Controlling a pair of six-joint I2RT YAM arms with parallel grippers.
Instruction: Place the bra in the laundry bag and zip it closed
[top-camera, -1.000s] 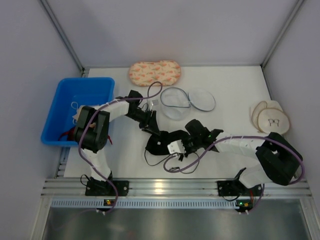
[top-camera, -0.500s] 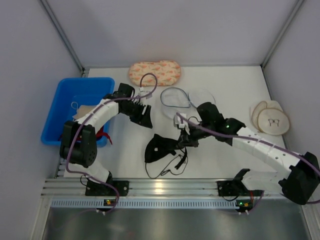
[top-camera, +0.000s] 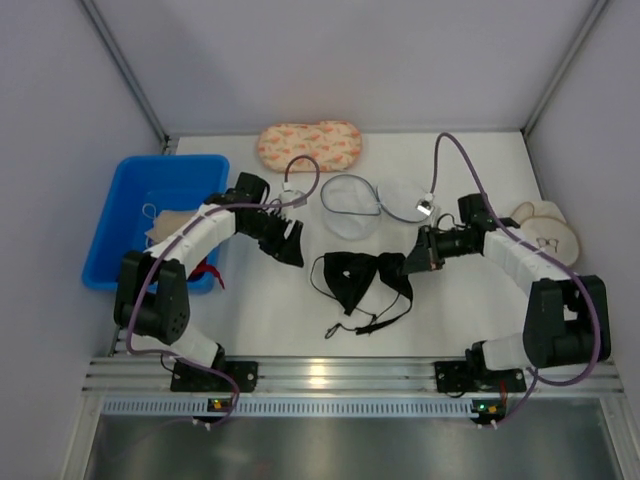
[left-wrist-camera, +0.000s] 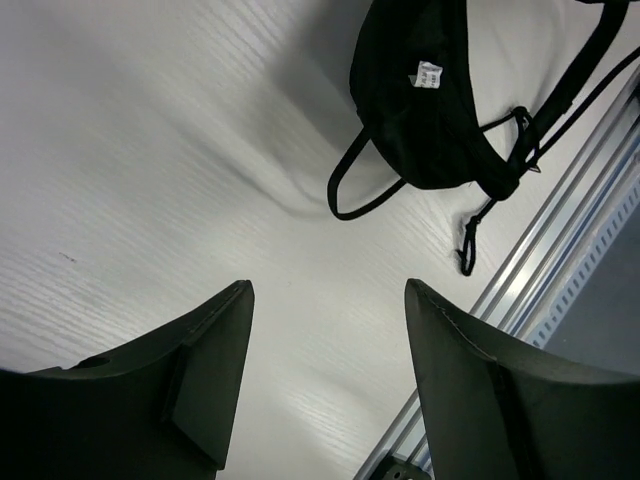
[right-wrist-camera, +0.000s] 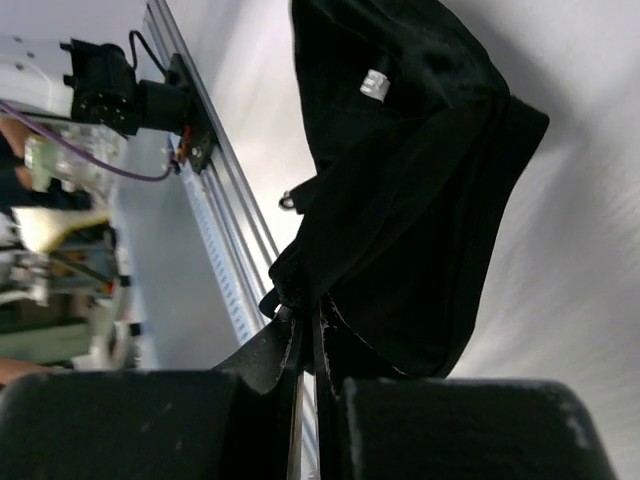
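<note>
The black bra (top-camera: 358, 277) is spread across the table's middle, straps trailing toward the near edge. My right gripper (top-camera: 412, 262) is shut on the bra's right end; in the right wrist view the black cloth (right-wrist-camera: 420, 180) hangs from the closed jaws (right-wrist-camera: 305, 325). My left gripper (top-camera: 293, 250) is open and empty, left of the bra; its wrist view shows the bra (left-wrist-camera: 425, 100) ahead of the fingers (left-wrist-camera: 325, 300). The round white mesh laundry bag (top-camera: 372, 202) lies open behind the bra.
A blue plastic bin (top-camera: 155, 215) with cloth inside stands at the left edge. A peach patterned pouch (top-camera: 310, 146) lies at the back. A beige round bag (top-camera: 542, 235) lies at the right. The metal rail (top-camera: 320, 373) runs along the near edge.
My right gripper has pulled the bra's end to the right, spreading the bra out flat. My left gripper has let go and drawn back to the left, now open.
</note>
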